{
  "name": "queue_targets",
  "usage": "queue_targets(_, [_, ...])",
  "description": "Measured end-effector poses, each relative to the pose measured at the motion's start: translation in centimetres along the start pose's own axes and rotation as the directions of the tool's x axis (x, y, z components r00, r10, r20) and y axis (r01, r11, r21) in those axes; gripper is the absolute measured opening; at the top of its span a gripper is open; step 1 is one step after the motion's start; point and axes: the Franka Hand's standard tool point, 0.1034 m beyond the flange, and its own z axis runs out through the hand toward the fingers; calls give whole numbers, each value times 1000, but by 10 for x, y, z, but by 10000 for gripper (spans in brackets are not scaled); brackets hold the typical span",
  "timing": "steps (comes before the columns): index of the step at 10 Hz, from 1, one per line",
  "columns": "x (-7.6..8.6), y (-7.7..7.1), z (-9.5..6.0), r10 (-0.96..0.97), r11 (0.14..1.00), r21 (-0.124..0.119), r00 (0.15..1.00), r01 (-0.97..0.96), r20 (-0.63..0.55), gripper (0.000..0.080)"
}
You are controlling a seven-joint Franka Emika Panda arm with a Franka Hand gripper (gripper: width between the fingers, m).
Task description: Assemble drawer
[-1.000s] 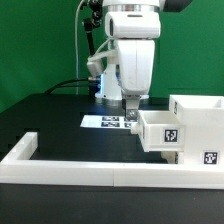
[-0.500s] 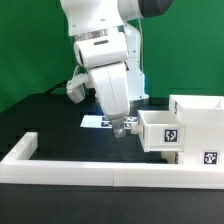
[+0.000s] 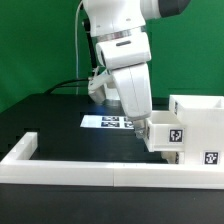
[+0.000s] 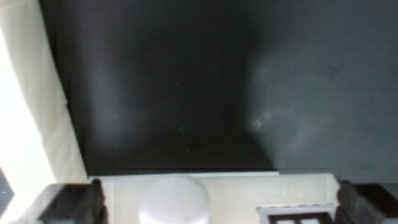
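Observation:
A small white tray (image 3: 165, 131) with a black-and-white tag sticks out above the black table from the tall white casing (image 3: 203, 125) at the exterior view's right. My gripper (image 3: 143, 124) is down at the tray's end that faces the exterior view's left. In the wrist view the tray's white end (image 4: 214, 200), with a rounded bump and a tag corner, fills the gap between my two dark fingers (image 4: 64, 205). The fingers stand wide apart, one on each side of it, so the gripper reads as open. A second tray is partly in view below the first.
A long low white wall (image 3: 70, 168) edges the table's near side and shows in the wrist view (image 4: 27, 90). The marker board (image 3: 103, 122) lies flat behind the gripper. A cable runs at the back left.
The arm swung away to the exterior view's left, then came back right and down onto the tray's end. The tray has moved a little right, into the casing; the casing has not visibly moved.

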Motion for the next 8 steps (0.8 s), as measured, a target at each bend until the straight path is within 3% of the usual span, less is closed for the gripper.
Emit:
queue_targets(4, [35,-3,9,29,999,17,1000,-28,-11,648])
queue_targets(8, [39,-2,9,32,999,23,999,-32,12,648])
